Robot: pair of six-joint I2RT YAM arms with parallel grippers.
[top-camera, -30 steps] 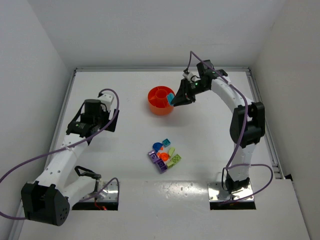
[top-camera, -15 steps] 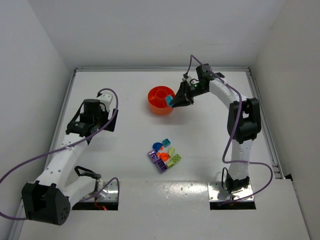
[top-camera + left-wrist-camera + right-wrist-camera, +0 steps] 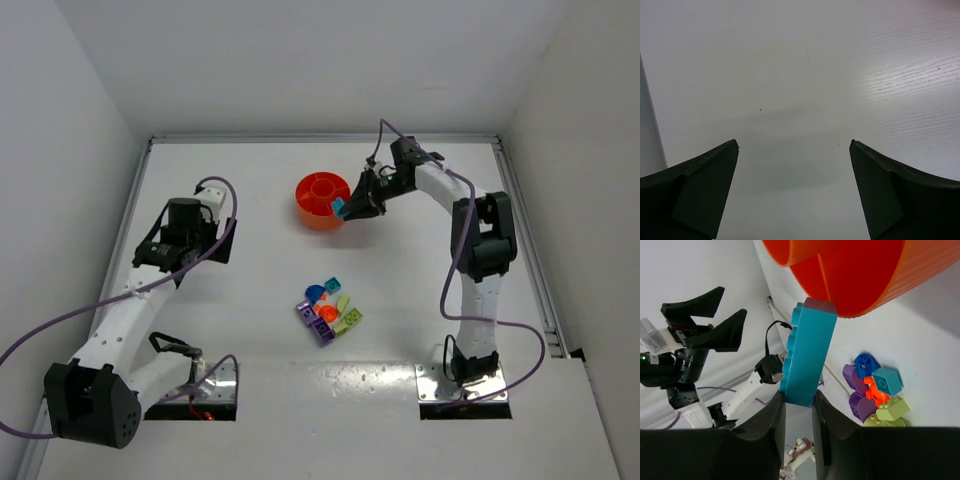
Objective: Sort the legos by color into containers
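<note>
**Ana:** Right tool (image 3: 346, 208) first. What is its state?

**Ben:** Clenched on a teal brick (image 3: 807, 352). One finger presses each long face, and in the wrist view the studs face 9 o'clock.

**Ana:** Where is that brick relative to the tray?

**Ben:** From above, it is at 4 o'clock of the round orange tray (image 3: 320, 218), overlapping the rim. In the wrist view its far end meets the tray's lower edge, but I cannot tell whether they touch.

**Ana:** And the other legos?

**Ben:** They sit in a loose pile (image 3: 328, 308) on the white desk (image 3: 250, 170), at 6 o'clock from the tray and well apart from it. The wrist view shows a blue rounded piece (image 3: 865, 362), a small teal block (image 3: 886, 381), an orange piece (image 3: 874, 390), purple pieces (image 3: 855, 377) and yellow-green bricks (image 3: 892, 407), all huddled together.

**Ana:** Left tool (image 3: 794, 145)?

**Ben:** Released, with its fingers spread wide above the desk. It is at about 10 o'clock from the pile and well apart from it.
</note>
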